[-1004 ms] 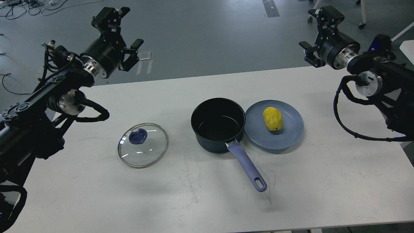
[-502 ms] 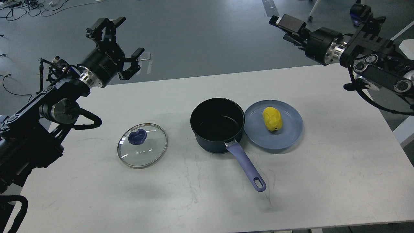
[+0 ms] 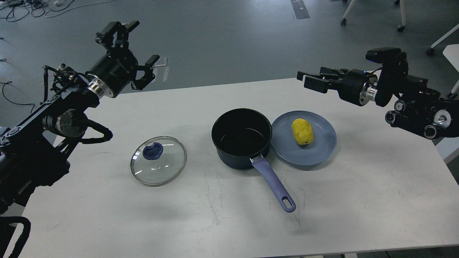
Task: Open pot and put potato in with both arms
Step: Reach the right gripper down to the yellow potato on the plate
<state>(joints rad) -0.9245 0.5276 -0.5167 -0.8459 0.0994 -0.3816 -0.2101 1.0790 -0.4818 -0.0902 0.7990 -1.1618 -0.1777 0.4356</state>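
Observation:
The dark navy pot [image 3: 241, 139] stands open in the middle of the white table, its lavender-blue handle [image 3: 275, 184] pointing toward the front right. Its glass lid [image 3: 158, 160] with a blue knob lies flat on the table to the left. The yellow potato [image 3: 302, 132] lies on a grey-blue plate [image 3: 322, 150] touching the pot's right side. My left gripper [image 3: 127, 46] is open and empty, high above the table's back left edge. My right gripper [image 3: 310, 79] is open and empty, raised behind and above the plate, pointing left.
The table's back edge [image 3: 229, 86] runs just below my left gripper and behind my right one. Beyond it is grey floor with cables [image 3: 21, 7] at the far left and chair legs [image 3: 373, 14] at the far right. The table's right edge lies under my right arm [image 3: 416, 107].
My right arm has swung down and to the left, and its gripper now points left behind the plate. My left gripper has barely moved. Pot, lid and potato have not moved.

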